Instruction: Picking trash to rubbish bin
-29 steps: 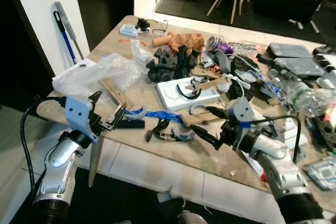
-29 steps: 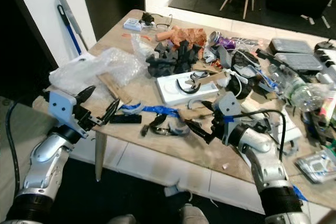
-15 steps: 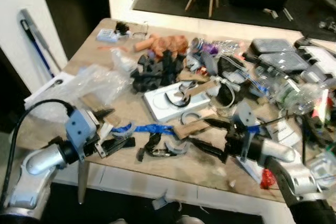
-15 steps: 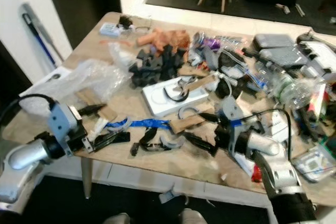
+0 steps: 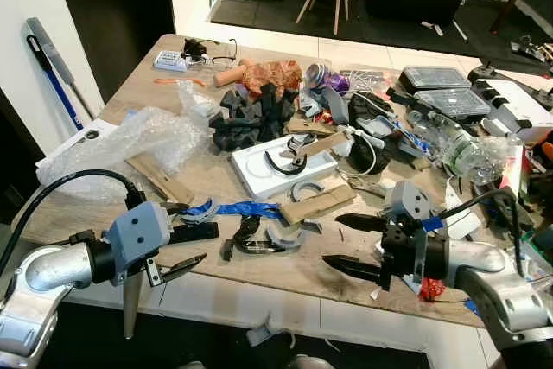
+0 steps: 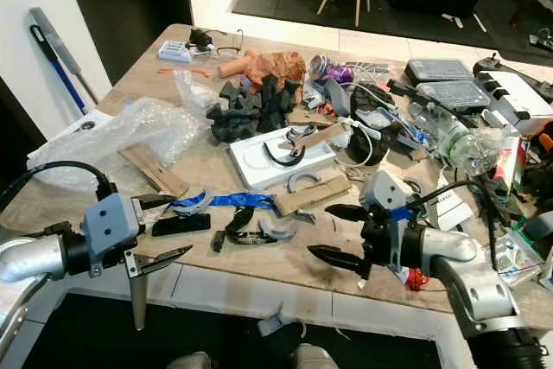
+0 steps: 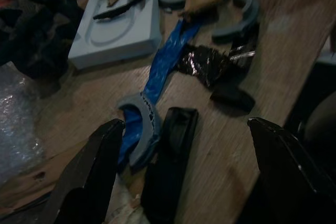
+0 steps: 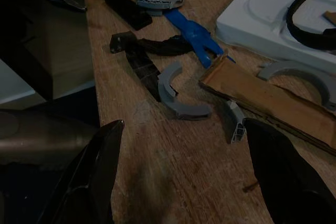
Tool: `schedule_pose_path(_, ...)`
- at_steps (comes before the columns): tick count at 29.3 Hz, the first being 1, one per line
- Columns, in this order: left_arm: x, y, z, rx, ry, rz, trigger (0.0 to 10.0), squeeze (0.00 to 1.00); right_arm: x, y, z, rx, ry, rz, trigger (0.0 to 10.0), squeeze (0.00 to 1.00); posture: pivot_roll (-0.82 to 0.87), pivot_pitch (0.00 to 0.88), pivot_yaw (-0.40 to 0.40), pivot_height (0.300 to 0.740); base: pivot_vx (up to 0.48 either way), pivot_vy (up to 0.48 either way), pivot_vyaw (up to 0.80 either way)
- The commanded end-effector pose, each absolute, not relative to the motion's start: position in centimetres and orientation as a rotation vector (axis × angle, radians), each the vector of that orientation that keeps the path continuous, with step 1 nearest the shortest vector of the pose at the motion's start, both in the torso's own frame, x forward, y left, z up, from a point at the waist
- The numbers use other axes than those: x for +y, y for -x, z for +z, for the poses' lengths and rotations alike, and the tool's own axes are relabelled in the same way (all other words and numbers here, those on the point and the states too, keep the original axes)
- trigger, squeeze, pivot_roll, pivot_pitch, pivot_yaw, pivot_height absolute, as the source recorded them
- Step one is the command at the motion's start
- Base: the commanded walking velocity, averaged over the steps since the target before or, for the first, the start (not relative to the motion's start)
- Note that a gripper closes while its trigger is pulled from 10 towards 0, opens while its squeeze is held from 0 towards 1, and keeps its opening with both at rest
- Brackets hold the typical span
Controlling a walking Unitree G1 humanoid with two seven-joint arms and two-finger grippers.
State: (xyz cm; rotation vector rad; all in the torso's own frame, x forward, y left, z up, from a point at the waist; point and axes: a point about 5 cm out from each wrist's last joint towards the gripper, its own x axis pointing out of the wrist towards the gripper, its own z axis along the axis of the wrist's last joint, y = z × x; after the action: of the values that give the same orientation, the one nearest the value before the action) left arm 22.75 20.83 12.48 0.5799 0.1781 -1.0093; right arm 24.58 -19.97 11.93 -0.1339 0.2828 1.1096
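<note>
Cluttered wooden table (image 5: 285, 278), front edge: blue strip (image 5: 251, 209) beside grey curved scrap (image 5: 281, 238). Both likely light; strip limp, scrap stiff, best pinched mid-length. Left gripper (image 5: 177, 244) and right gripper (image 5: 350, 244) spread wide, empty, hovering nearby.

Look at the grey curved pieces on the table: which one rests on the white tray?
None of the grey ones does. The curved piece on the white tray is the black one; the grey arcs lie off the tray.
</note>
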Motion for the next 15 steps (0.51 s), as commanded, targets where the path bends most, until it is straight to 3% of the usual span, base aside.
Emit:
schedule_pose_path(1, 20.9, -23.1, 12.3, 0.214, -0.659, -1.013, 10.0, 0.00, -19.9, -24.4, 12.1, 0.295, 0.137, 1.120, 10.0, 0.00, -0.01, 0.000, -0.048, 0.740, 0.000, 0.000, 0.00)
schedule_pose_path(7, 19.7, -23.9, 12.1, 0.158, -0.652, -1.004, 10.0, 0.03, -20.3, -24.4, 11.8, 0.325, 0.159, 1.112, 10.0, 0.00, -0.01, 0.000, -0.045, 0.740, 0.000, 0.000, 0.00)
schedule_pose_path(8, 19.6, -24.1, 12.1, 0.150, -0.657, -0.997, 10.0, 0.41, -20.3, -24.4, 11.8, 0.327, 0.159, 1.112, 10.0, 0.00, -0.01, 0.000, -0.045, 0.740, 0.000, 0.000, 0.00)
schedule_pose_path(9, 19.3, -24.3, 12.0, 0.138, -0.656, -0.988, 10.0, 0.87, -20.4, -24.4, 11.9, 0.328, 0.160, 1.111, 10.0, 0.00, -0.01, 0.000, -0.045, 0.740, 0.000, 0.000, 0.00)
schedule_pose_path(10, 19.0, -24.4, 11.9, 0.131, -0.645, -0.997, 10.0, 1.00, -20.5, -24.4, 11.9, 0.330, 0.161, 1.108, 10.0, 0.00, -0.01, 0.000, -0.045, 0.740, 0.000, 0.000, 0.00)
schedule_pose_path(15, 17.7, -24.5, 10.8, 0.129, -0.596, -1.036, 10.0, 1.00, -20.8, -24.5, 11.6, 0.347, 0.172, 1.096, 10.0, 0.00, -0.02, 0.000, -0.046, 0.740, 0.000, 0.000, 0.00)
